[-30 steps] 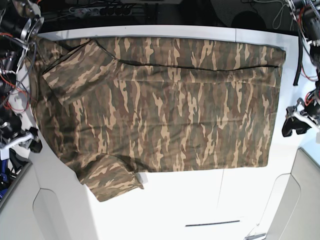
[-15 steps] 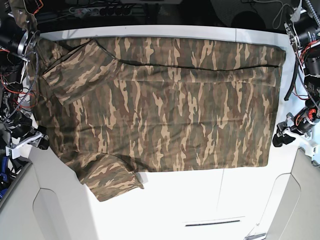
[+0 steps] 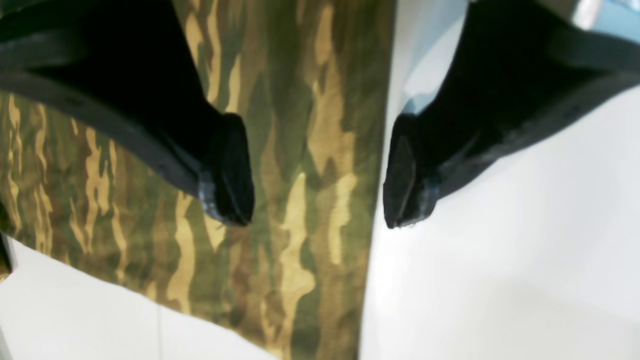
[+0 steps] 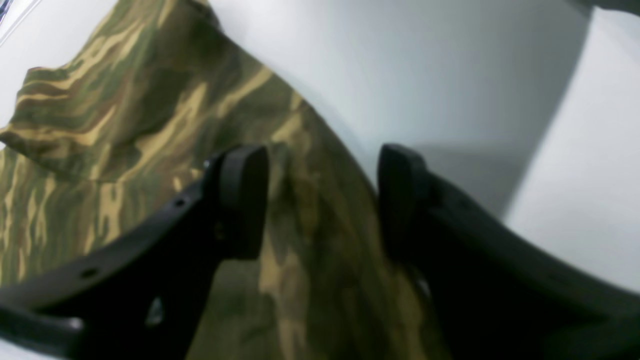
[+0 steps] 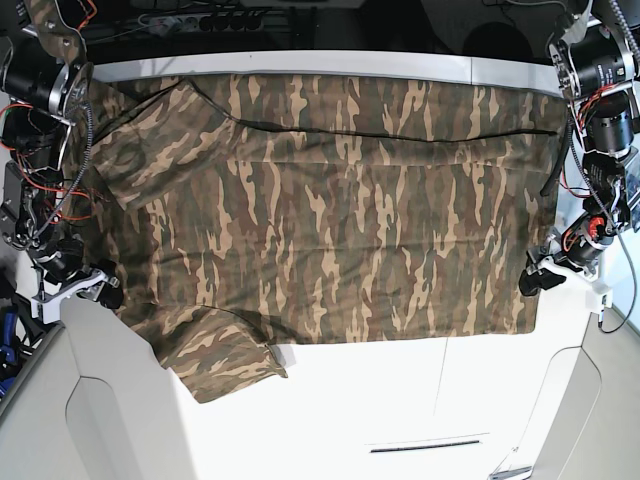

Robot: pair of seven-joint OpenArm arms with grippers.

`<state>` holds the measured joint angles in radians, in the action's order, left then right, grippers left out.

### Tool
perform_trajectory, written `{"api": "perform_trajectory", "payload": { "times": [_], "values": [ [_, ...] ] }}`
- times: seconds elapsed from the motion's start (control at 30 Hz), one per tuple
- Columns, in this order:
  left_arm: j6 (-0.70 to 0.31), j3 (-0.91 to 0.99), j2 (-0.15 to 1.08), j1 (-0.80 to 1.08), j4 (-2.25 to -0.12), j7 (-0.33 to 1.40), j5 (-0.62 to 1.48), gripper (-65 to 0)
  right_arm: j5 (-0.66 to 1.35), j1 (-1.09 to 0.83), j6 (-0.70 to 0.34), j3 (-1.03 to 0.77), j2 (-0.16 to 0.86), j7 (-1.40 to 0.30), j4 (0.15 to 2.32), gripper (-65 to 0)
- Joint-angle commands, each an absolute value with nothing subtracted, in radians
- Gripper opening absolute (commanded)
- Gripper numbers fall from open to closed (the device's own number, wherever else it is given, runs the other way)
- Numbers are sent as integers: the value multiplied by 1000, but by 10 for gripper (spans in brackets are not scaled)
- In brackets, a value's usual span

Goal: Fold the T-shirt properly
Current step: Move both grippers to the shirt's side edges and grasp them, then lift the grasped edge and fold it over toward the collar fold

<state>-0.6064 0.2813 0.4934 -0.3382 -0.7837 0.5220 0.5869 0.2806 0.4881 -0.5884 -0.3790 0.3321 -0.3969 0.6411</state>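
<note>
The camouflage T-shirt [image 5: 330,220] lies spread flat across the white table [image 5: 380,400], its top strip folded over along a dark line. One sleeve [image 5: 150,145] lies folded onto the body, and the other sleeve [image 5: 222,365] sticks out toward the front. My left gripper [image 5: 541,279] is open at the shirt's right edge. In the left wrist view my left gripper [image 3: 317,200] has one finger [image 3: 227,170] over the T-shirt [image 3: 300,125] and the other over bare table. My right gripper [image 5: 98,290] is open at the shirt's left edge, and the right wrist view shows it [image 4: 322,170] straddling the edge of the T-shirt [image 4: 150,130].
A power strip and cables [image 5: 205,18] run behind the table's far edge. Both arms' wiring and motors stand at the left side [image 5: 30,150] and the right side [image 5: 600,120]. A dark slot [image 5: 425,446] marks the table near its front edge. Grey panels [image 5: 615,400] flank the front corners.
Both grippers have moved inward from over the bare table to the shirt's side edges, the left one also coming forward. Jaws stayed open. The shirt has not shifted.
</note>
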Motion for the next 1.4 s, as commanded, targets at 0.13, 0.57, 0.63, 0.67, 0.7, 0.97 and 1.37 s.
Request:
{"api": "perform_trajectory", "payload": {
  "times": [0.13, 0.57, 0.63, 0.67, 0.7, 0.97, 1.37],
  "values": [
    [-534, 282, 524, -355, -796, 474, 539, -211, 272, 503, -591, -377, 331, -427, 646, -300],
    [-552, 282, 487, -355, -796, 517, 574, -212, 314, 504, -592, -377, 310, -449, 646, -300],
    [-554, 282, 473, -355, -796, 517, 580, -212, 314, 504, -592, -377, 303, -453, 646, -300],
    [-554, 282, 466, -355, -796, 517, 580, -212, 314, 504, -593, -377, 300, -454, 646, -300],
    [-554, 282, 460, -355, -796, 517, 580, -216, 314, 504, -599, -377, 296, -454, 646, -300],
    [-554, 282, 448, -355, -796, 521, 580, -249, 333, 504, -603, -356, 280, -480, 647, -326],
    [-601, 282, 450, -424, -796, 621, 581, -650, 333, 504, -603, -312, 283, -524, 651, -650]
  ]
}}
